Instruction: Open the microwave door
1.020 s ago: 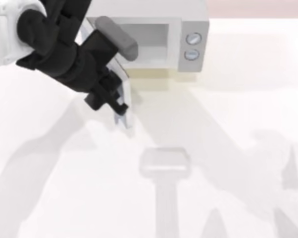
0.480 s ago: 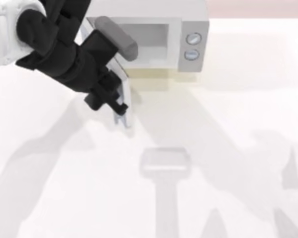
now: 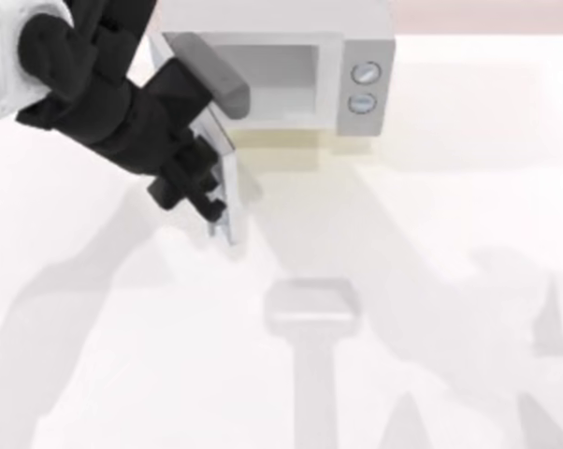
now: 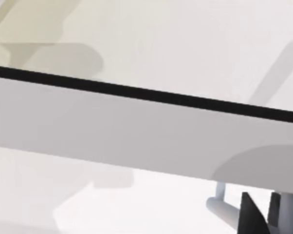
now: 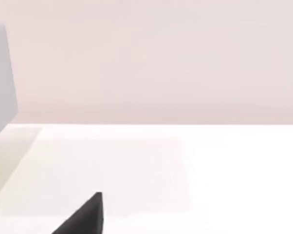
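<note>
One arm is working: the left gripper (image 3: 216, 201) is clamping the microwave door (image 3: 227, 201) by its handle, swung well out from the microwave (image 3: 291, 56); it wants a steady arc around the hinge.

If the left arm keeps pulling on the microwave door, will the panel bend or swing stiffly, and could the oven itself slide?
The microwave door looks like a flat rigid panel, so it probably swings without bending. The left gripper sits at its free edge, which likely gives good leverage. The microwave is a small box, so it might slide.
</note>
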Controlling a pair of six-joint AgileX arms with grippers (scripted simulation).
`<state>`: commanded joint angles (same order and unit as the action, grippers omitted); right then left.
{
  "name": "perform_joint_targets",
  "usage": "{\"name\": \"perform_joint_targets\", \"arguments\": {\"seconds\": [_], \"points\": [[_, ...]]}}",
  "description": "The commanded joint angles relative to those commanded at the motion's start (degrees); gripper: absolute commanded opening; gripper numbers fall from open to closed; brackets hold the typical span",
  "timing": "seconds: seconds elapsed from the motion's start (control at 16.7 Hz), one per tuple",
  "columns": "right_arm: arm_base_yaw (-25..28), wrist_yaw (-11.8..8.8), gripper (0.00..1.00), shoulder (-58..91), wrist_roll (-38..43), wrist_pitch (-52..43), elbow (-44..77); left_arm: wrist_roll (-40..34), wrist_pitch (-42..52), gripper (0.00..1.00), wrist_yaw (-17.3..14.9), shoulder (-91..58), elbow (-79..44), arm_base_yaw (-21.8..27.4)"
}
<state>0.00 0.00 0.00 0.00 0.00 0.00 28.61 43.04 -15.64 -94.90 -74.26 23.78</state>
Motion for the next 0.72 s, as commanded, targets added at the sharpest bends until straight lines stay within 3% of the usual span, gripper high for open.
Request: {"name": "perform_joint_targets", "arguments": {"seconds": [0.3, 0.72], "points": [[0.0, 0.0, 1.0, 0.0, 0.0, 0.0, 0.0, 6.08, 1.77, 0.0, -2.77, 0.64, 0.48, -2.59], [0.0, 0.0, 1.0, 0.0, 0.0, 0.0, 0.0, 6.22, 1.85, 0.0, -2.82, 0.63, 0.53, -2.66]]}}
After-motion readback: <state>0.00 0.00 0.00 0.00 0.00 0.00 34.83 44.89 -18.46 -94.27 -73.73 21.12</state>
